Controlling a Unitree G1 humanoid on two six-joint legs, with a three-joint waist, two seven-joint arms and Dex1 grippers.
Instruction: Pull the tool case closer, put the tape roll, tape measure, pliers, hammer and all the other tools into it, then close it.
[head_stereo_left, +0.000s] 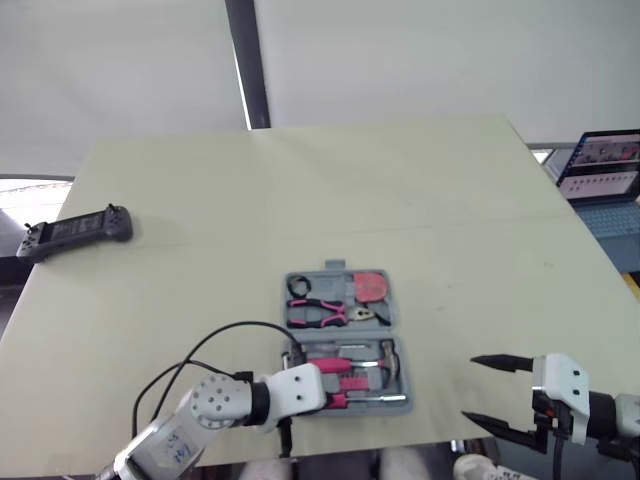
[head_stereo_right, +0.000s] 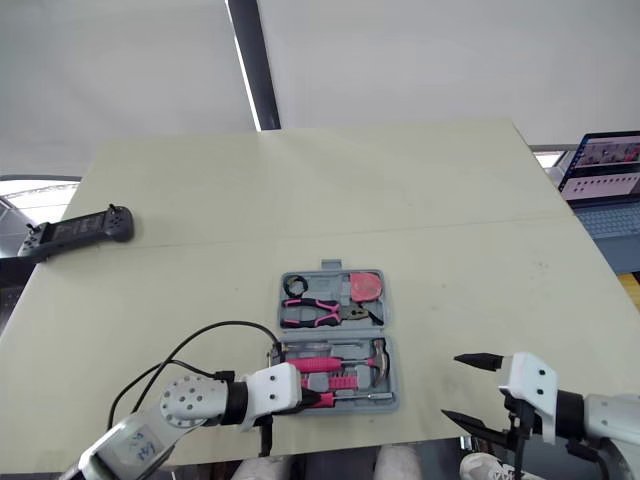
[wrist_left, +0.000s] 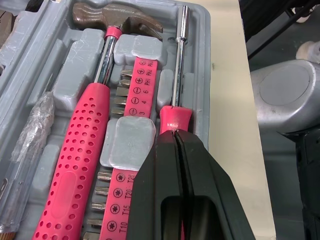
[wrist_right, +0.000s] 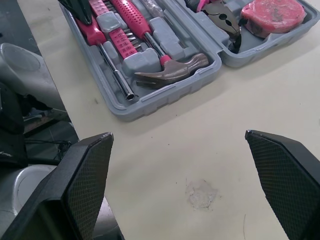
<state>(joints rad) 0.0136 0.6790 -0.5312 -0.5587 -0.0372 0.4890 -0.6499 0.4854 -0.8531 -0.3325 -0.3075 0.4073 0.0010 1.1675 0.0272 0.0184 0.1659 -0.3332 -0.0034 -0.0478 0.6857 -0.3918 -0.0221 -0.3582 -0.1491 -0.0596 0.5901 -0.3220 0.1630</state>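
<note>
Tools sit in the case (head_stereo_left: 405, 385), where the left end effector (wrist_left: 175, 137) rests shut on top of the driver (wrist_left: 176, 65). The right end effector (head_stereo_left: 472, 388) hangs spread beside it. Closing likely remains.

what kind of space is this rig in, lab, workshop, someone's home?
Probably a lab or office test area, not a working workshop: a pale table with a tool case and a handheld controller on it, an open laptop beside it, plain white wall behind.
</note>
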